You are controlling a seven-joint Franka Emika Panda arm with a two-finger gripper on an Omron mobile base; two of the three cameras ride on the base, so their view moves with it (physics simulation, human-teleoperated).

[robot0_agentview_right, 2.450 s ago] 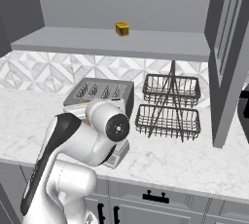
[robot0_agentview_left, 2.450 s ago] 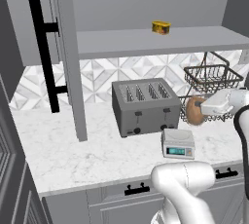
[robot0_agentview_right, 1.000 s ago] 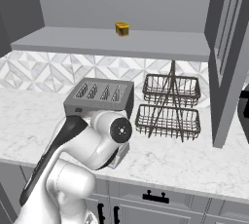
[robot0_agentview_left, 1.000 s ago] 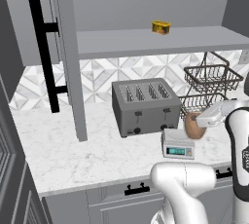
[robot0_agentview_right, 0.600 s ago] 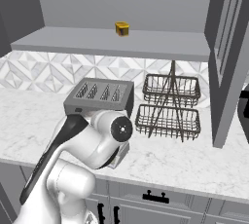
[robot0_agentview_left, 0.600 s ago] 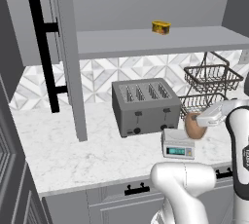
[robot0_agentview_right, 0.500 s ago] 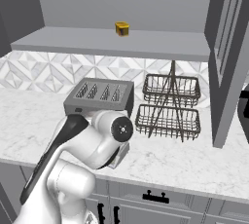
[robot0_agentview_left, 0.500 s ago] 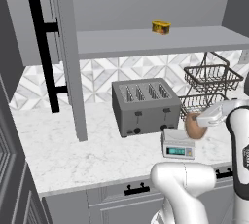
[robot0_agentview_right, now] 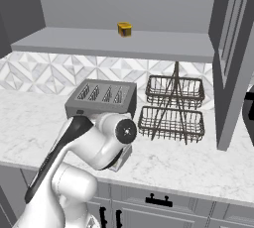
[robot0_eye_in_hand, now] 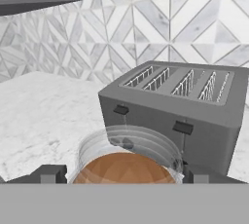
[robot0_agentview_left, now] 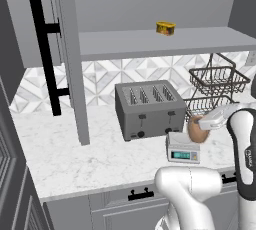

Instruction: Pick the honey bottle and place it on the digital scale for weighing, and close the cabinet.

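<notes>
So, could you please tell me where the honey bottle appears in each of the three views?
Left base view: honey bottle at right of centre, just above the digital scale.
Right base view: I cannot make it out; the arm covers that spot.
Hand view: bottom centre, between the tool's tips.
Shared landmark: the toaster.

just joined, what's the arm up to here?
The tool is shut on the honey bottle, holding it at the back right edge of the digital scale in front of the toaster; whether it touches the scale can't be told. The cabinet doors are open, and a small yellow container sits on its shelf.
</notes>
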